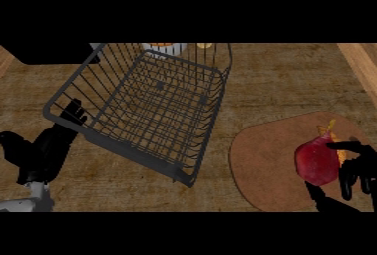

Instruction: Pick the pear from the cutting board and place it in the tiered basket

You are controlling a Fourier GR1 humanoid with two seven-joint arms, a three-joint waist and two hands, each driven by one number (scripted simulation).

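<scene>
A dark red pear [316, 162] with a yellow-orange thing behind it lies on the round brown cutting board [269, 164] at the right. My right hand [355, 172] is at the pear's right side, fingers curled against it. The grey wire tiered basket [158, 107] stands tilted across the middle left of the view. My left hand [52, 144] rests open at the basket's lower left rim, fingers up.
A white cup [163, 47] and a yellow object [205, 45] show behind the basket at the top. A dark block [48, 52] fills the upper left corner. A light wooden strip [362, 64] runs along the right edge.
</scene>
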